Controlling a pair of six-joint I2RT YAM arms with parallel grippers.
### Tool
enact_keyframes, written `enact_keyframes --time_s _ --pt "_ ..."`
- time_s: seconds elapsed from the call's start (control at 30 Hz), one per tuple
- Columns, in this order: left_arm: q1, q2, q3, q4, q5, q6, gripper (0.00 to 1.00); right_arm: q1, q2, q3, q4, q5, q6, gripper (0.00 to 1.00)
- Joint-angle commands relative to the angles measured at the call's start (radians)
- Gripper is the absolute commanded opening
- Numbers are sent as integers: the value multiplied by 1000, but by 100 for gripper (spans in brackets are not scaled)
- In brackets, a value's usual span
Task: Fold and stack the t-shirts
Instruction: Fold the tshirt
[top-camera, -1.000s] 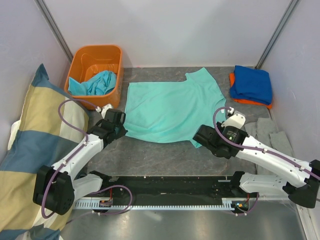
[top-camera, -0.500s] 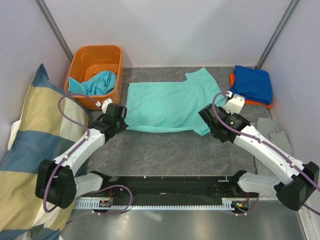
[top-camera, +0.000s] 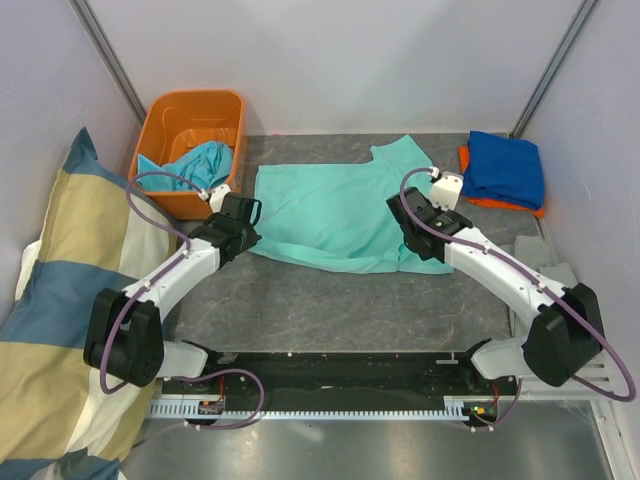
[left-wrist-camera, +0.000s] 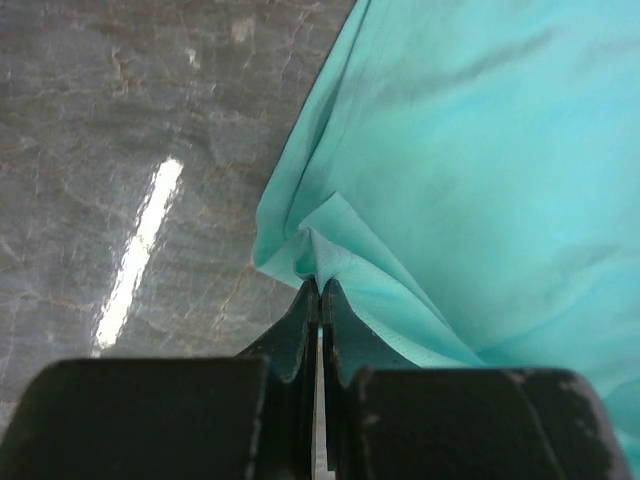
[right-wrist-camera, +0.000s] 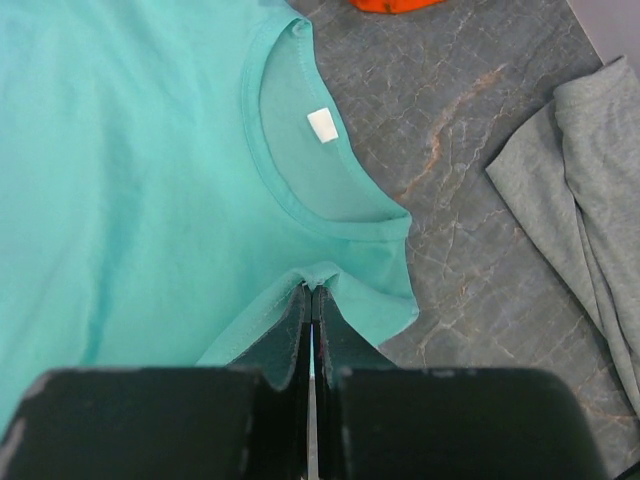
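A mint-teal t-shirt (top-camera: 335, 210) lies spread on the table's middle, its near edge lifted and carried over itself. My left gripper (top-camera: 248, 213) is shut on the shirt's near hem corner, seen bunched at the fingertips in the left wrist view (left-wrist-camera: 318, 284). My right gripper (top-camera: 402, 210) is shut on the shirt's edge by the collar (right-wrist-camera: 311, 289); the collar with its white label (right-wrist-camera: 322, 124) lies just beyond. A royal blue folded shirt (top-camera: 505, 168) sits on an orange one (top-camera: 500, 204) at the back right. A turquoise shirt (top-camera: 197, 165) lies in the orange basket (top-camera: 190, 105).
A big striped pillow (top-camera: 55, 300) fills the left side. A grey cloth (top-camera: 548, 258) lies at the right, also in the right wrist view (right-wrist-camera: 585, 200). Grey stone table (top-camera: 330, 305) shows between the shirt and the arm bases.
Both grippers have moved away from the bases toward the back, each carrying its pinch of the mint-teal shirt's near edge over the rest of the shirt.
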Motion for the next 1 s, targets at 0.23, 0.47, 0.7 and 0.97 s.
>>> enact_keyframes --time_s 0.23,0.47,0.7,0.97 --pt "-1 154 111 103 -78 50 2 -119 164 87 212 -31 -134 0" --pt "10 197 120 112 -99 60 2 -172 258 147 253 -47 -177 0" --pt "22 231 138 127 -101 71 2 -203 339 211 281 -71 -214 0" --pt "42 266 177 137 -101 85 2 -223 425 266 301 -90 -241 0"
